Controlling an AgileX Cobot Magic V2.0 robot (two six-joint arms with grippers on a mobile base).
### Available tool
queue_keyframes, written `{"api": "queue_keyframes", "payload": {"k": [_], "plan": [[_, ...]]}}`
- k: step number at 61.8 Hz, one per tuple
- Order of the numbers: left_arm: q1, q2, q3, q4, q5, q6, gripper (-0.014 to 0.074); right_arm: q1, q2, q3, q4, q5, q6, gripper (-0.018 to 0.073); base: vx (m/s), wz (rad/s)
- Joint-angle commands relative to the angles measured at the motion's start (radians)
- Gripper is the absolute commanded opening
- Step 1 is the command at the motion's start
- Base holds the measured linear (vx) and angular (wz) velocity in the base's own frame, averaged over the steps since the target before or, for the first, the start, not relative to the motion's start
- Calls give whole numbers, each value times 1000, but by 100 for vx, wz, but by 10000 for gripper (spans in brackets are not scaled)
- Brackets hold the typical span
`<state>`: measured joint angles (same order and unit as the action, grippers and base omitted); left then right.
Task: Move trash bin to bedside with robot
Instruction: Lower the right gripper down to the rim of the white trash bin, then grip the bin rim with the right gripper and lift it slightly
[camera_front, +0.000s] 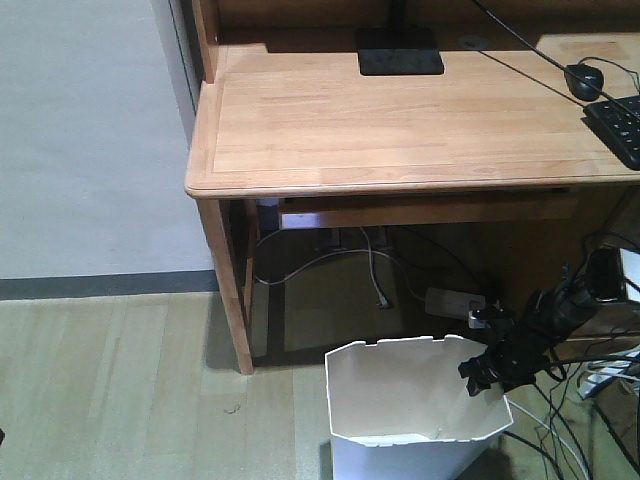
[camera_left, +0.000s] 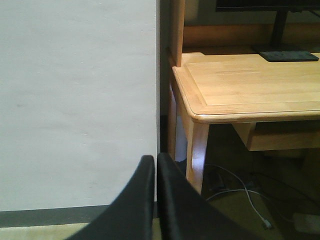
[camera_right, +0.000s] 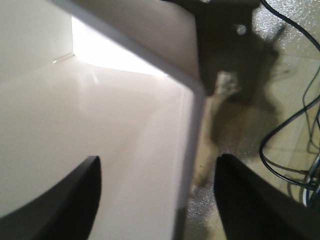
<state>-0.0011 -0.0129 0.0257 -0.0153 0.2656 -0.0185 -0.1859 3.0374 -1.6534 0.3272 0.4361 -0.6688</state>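
Note:
The white trash bin (camera_front: 400, 400) stands on the floor in front of the wooden desk, at the bottom of the front view. My right arm reaches in from the right, with its gripper (camera_front: 482, 375) at the bin's right rim. In the right wrist view the right gripper (camera_right: 159, 160) is open. It straddles the bin's wall (camera_right: 187, 150), one finger inside the bin (camera_right: 75, 125) and one outside over the floor. My left gripper (camera_left: 156, 159) is shut and empty, held up facing the wall and the desk corner. The bed is out of view.
The light wooden desk (camera_front: 400, 120) carries a monitor base (camera_front: 400, 50), a mouse (camera_front: 585, 80) and a keyboard (camera_front: 620, 125). Its front left leg (camera_front: 228, 290) stands left of the bin. A power strip (camera_front: 455, 298) and cables (camera_front: 560, 430) lie on the floor at right.

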Motion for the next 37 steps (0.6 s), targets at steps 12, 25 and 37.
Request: {"api": "queue_keyframes", "payload": {"k": [12,25,37], "plan": [[1,-15,19,-4,-69,-4,-6,9,-34,-26,26,34,-14,127,0,0],[1,-15,19,-4,-69,-4,-6,9,-36,-25,101,30,-23,-12,0,0],[1,-15,19,-4,-69,-4,-6,8,-75,-3,291,67,-203,-9,0,0]]}}
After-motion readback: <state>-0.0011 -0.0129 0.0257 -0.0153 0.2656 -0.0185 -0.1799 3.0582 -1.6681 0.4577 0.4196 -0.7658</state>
